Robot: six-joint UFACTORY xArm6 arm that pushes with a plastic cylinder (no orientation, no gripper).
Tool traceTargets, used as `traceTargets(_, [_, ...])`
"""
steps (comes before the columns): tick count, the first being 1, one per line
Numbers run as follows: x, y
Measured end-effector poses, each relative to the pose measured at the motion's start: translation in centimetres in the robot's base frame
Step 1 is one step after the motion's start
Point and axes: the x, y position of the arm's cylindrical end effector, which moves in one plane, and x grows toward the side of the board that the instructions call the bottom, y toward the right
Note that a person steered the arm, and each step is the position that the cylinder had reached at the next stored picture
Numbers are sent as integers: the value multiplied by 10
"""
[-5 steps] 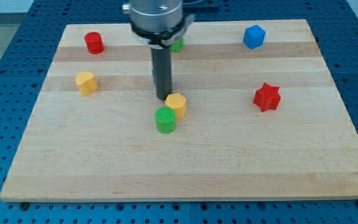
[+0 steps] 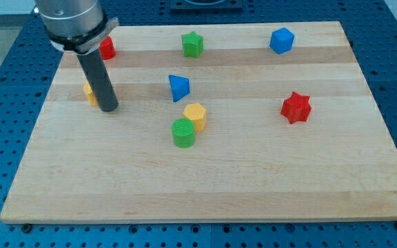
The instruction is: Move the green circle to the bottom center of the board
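Observation:
The green circle [image 2: 183, 133] sits near the middle of the wooden board [image 2: 205, 186], touching a yellow hexagon block [image 2: 195, 116] at its upper right. My tip [image 2: 109, 108] is on the board well to the view's left of the green circle, right beside a yellow block [image 2: 88, 92] that the rod partly hides.
A blue triangle block [image 2: 178, 87] lies above the yellow hexagon. A green star [image 2: 193, 44] and a blue cube [image 2: 281, 40] are near the top edge. A red cylinder [image 2: 106, 47] is at the top left behind the rod. A red star [image 2: 296, 107] is at the right.
My tip has moved left, from just above the yellow hexagon to beside the left yellow block. The blue triangle and green star, hidden before, now show. No block has moved.

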Motion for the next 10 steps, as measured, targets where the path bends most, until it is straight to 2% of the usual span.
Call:
traceTargets(1, [25, 10])
traceTargets(4, [56, 172])
traceTargets(6, [57, 230])
traceTargets(7, [87, 242])
traceTargets(8, [87, 283])
traceTargets(9, [107, 308])
traceTargets(10, [112, 239])
